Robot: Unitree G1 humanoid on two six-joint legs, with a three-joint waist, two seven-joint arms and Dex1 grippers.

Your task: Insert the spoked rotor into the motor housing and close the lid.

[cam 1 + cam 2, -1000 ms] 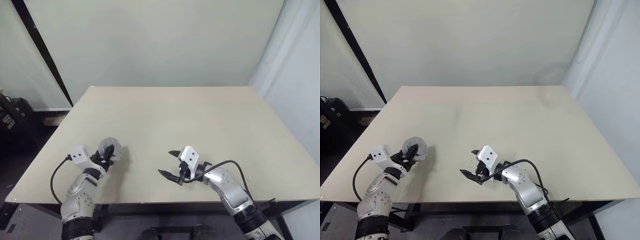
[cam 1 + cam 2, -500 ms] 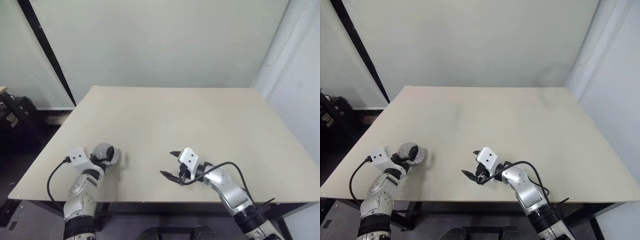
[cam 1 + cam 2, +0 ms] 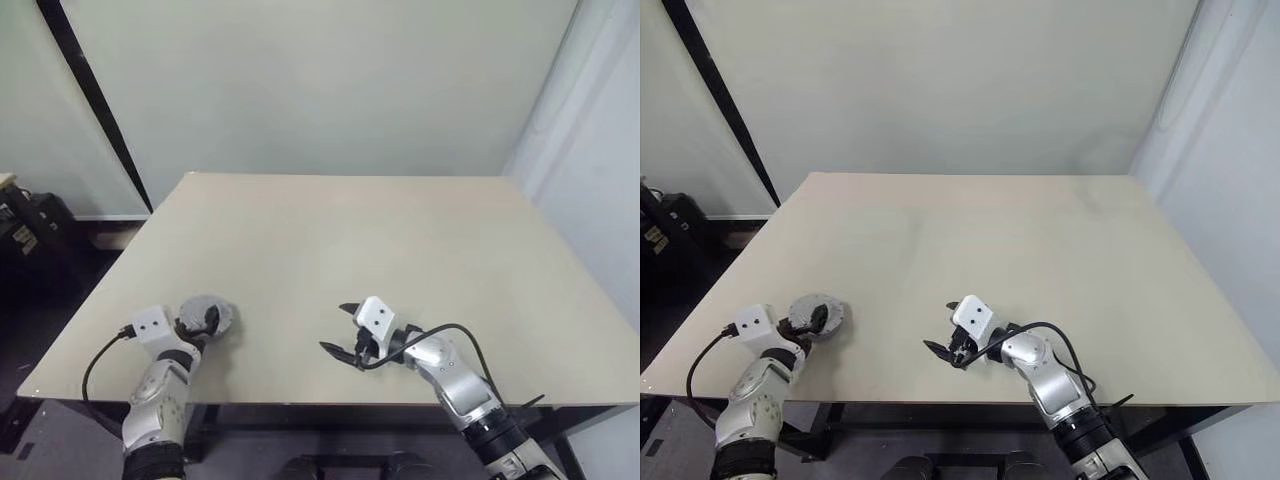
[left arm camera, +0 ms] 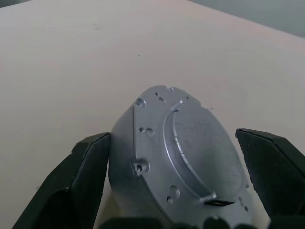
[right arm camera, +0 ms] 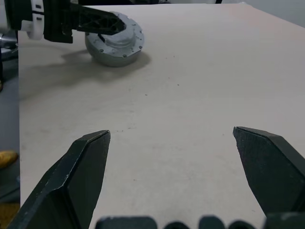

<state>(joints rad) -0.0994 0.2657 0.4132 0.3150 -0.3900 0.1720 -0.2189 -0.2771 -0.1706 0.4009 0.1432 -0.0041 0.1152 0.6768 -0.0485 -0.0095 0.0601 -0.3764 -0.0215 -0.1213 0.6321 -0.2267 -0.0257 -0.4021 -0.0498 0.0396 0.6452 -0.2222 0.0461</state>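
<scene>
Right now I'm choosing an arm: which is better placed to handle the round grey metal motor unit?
Left. The left gripper stands open around the round grey metal motor unit; the open right gripper is well apart from it.

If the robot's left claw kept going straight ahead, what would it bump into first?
The round grey motor housing, with its lid closed. It sits right between the open left claw fingers on the table, so the claw would probably push it almost at once.

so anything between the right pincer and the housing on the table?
Nothing visible on the table between them. The right pincer is open, facing bare tabletop. The closed motor housing sits apart, beyond it, with the open left pincer straddling it, so that arm crowds it.
</scene>
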